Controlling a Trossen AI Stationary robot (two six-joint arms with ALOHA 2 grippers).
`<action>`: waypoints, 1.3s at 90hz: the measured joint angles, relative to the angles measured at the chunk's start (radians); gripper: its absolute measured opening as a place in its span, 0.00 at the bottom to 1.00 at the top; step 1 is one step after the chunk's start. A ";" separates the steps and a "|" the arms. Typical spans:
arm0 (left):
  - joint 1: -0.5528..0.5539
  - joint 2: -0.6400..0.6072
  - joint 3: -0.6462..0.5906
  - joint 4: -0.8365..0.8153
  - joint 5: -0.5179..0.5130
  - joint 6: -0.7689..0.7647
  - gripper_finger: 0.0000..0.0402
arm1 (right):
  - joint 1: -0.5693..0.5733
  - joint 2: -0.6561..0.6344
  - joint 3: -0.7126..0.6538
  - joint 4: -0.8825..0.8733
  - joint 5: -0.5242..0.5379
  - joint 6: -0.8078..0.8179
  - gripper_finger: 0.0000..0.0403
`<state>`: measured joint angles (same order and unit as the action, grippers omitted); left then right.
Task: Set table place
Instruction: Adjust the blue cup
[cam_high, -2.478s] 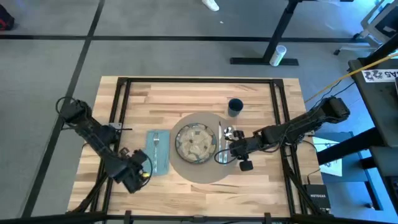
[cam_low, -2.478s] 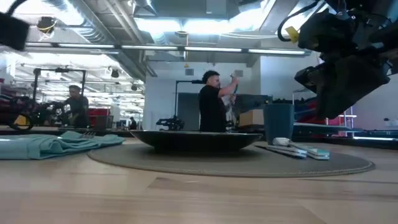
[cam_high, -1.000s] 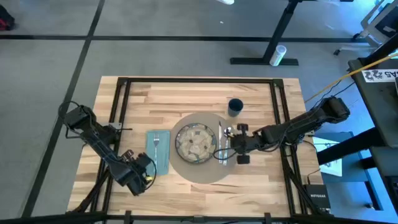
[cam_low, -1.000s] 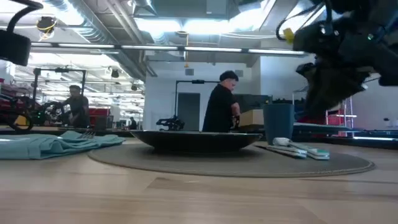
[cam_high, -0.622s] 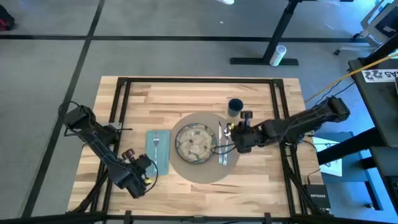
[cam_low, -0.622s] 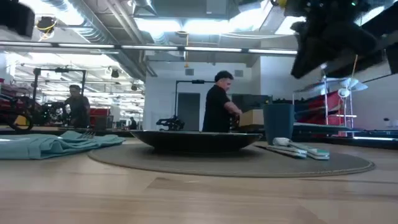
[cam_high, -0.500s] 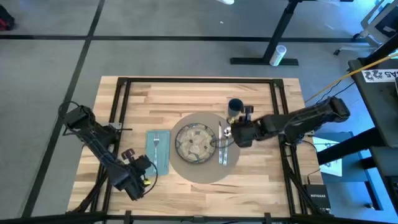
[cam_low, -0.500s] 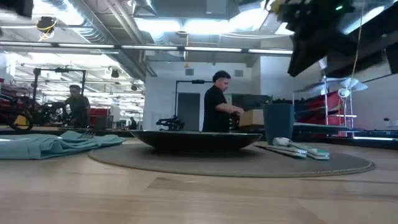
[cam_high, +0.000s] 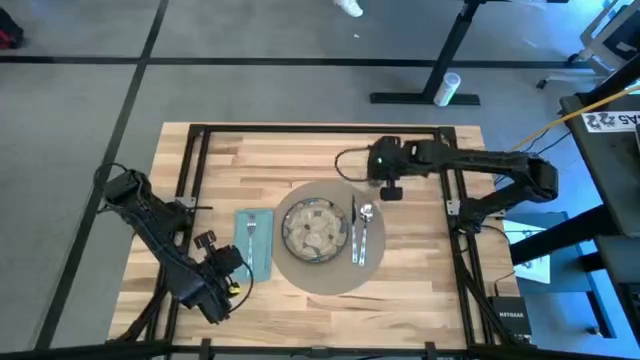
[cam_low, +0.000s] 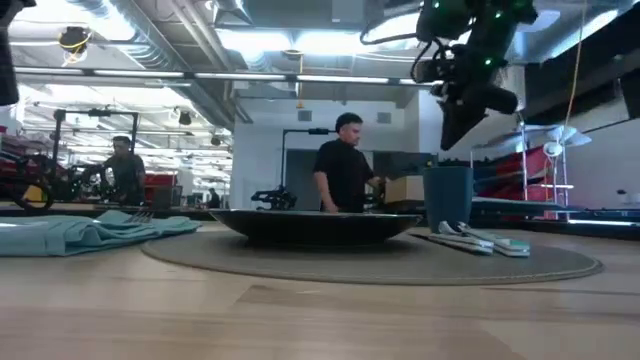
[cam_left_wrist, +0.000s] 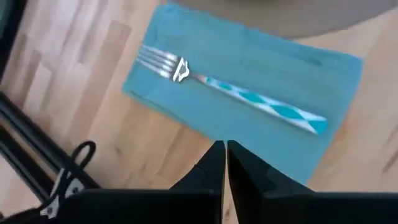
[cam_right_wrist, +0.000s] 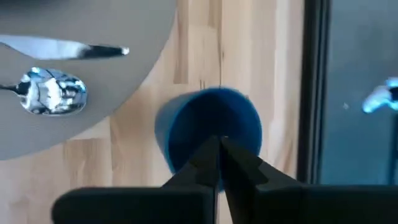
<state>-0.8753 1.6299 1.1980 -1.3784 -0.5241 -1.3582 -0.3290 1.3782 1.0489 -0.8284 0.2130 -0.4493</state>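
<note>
Now the right gripper (cam_right_wrist: 219, 144), fingers together, is held above the blue cup (cam_right_wrist: 208, 127); they should be parted before descent.

An open industrial lab: exposed ceiling ducts (cam_low: 150, 45), strip lights (cam_low: 300, 42), smooth grey floor, people (cam_low: 343, 165) standing among equipment racks (cam_low: 60, 160) beyond the desk (cam_high: 250, 160).

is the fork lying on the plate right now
No, the fork lies on the teal napkin beside the plate, as the left wrist and high views show.
</note>
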 joint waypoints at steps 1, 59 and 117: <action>0.000 0.000 0.000 0.001 -0.003 0.000 0.00 | -0.007 0.001 0.000 0.002 -0.008 -0.001 0.00; 0.013 0.000 0.000 0.000 -0.044 0.001 0.00 | -0.099 0.201 -0.001 -0.008 -0.268 -0.126 0.00; 0.012 0.000 0.000 0.002 -0.043 0.001 0.00 | -0.097 0.204 -0.001 0.002 -0.364 -0.153 0.00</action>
<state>-0.8631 1.6298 1.1980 -1.3766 -0.5671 -1.3571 -0.4263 1.5822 1.0481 -0.8265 -0.1513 -0.6025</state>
